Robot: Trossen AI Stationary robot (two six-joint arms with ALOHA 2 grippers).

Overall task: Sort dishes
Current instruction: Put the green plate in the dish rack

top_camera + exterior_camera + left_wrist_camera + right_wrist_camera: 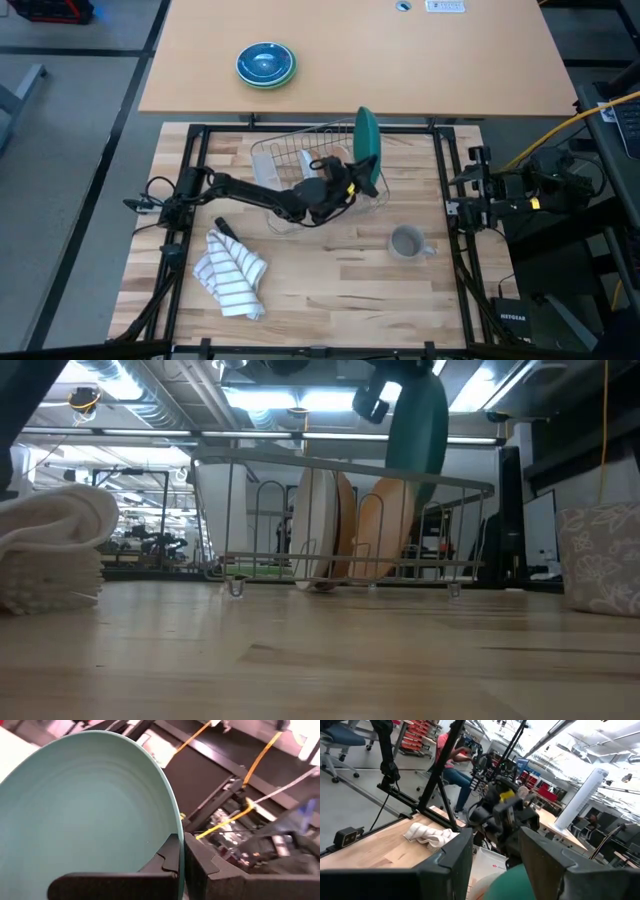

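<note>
Left gripper, center of the high view, is clamped tight on the rim of the green plate, fingers pinching the edge in the left wrist view. Plate is held upright on edge, above the right end of the wire rack; in the low view it sits top center, lower edge dipping inside the rack's top wire. Can't tell if it touches the rack.

Right gripper is parked at the right edge of the table, jaws partly open, holding nothing.

White plate and tan plate stand on edge in the rack, center of the low view, white one left of tan. In the high view both are mostly hidden by the left arm.

Outward: grey mug lower right of center, striped towel lower left, blue bowls on the far desk, upper left.

Cut off: the green plate fills the left half of the left wrist view, bottom edge hidden by the fingers; the mug is only a patterned edge at far right of the low view. A seated person is in the background, upper left of the right wrist view.

Writing: "NETGEAR" on a black box, lower right of the high view.
</note>
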